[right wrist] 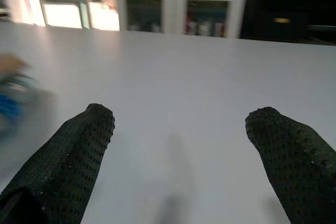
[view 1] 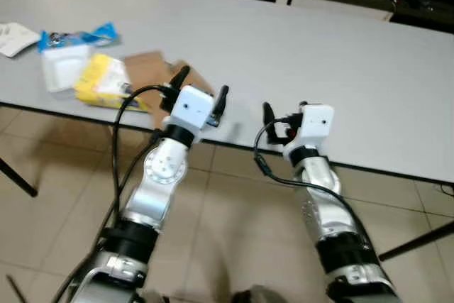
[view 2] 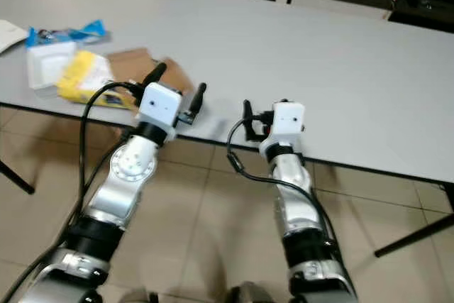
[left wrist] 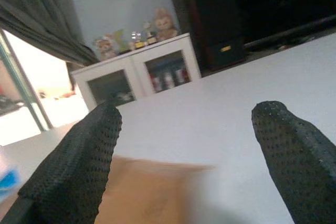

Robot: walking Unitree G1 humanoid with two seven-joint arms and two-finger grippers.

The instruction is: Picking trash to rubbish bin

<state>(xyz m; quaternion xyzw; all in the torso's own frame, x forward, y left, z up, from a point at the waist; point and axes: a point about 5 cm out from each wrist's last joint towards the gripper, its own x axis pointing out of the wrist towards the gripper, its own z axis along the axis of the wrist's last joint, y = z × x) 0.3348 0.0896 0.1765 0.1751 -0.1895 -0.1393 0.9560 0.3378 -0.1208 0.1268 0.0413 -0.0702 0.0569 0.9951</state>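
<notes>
**Daylight from the upper left, soft focus throughout**

Bright window glare burns out the upper left of both wrist views. The grey table (view 1: 340, 54) is evenly lit; the upper right stays dark. Near objects blur at the lower left edges.

yellow packet (view 1: 99, 81): lying flat-ish near the table's (view 1: 340, 69) front-left edge, crumpled, sitting in the middle of the pile
brown cardboard (view 1: 152, 70): lying flat, touching the yellow packet on its right side
white tray (view 1: 62, 69): sitting just left of the yellow packet
blue wrapper (view 1: 74, 36): lying behind the white tray, kinda twisted
</notes>
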